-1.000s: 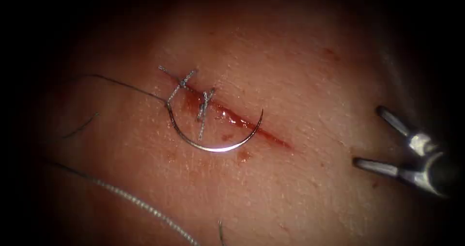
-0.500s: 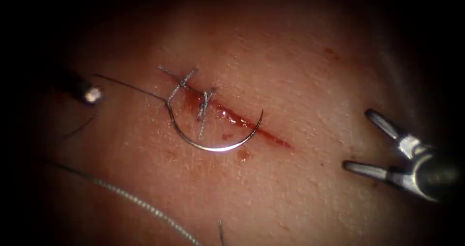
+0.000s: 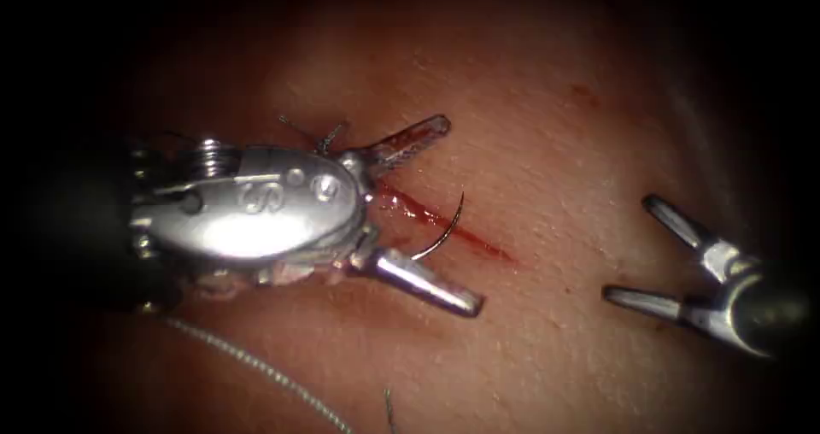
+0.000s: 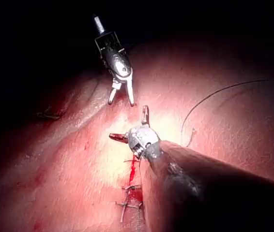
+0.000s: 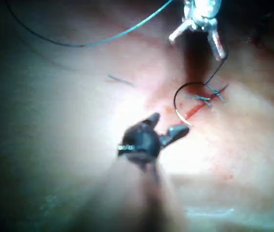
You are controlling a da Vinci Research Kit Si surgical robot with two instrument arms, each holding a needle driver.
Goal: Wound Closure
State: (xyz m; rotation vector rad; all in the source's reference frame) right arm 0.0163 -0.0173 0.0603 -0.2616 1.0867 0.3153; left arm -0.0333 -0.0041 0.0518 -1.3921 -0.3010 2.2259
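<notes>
Clearly the left tool [image 3: 427, 216] has its two jaws spread wide, one lying above the cut [image 3: 444, 229] and one below it, and they hold nothing. Between them, the pointed end of the needle [image 3: 444, 229] curves up over the red line of the cut; the rest of its arc is hidden under the tool's silver wrist. A second ago this tool was out of sight, and the needle lay in the same place, loose on the tissue [image 3: 547, 143] with no tool on it.

Well apart to the right, the right tool [image 3: 636, 250] also has its jaws parted and empty, resting over bare tissue; it has edged slightly leftward.

Two finished stitches [image 4: 129, 198] cross the cut behind the left tool, and thread [image 3: 256, 370] trails across the tissue below it.

If the left tool is here for the needle, I judge a good grip would be on the body of the curve, not the point, with the jaws square across the wire so it cannot swivel.
</notes>
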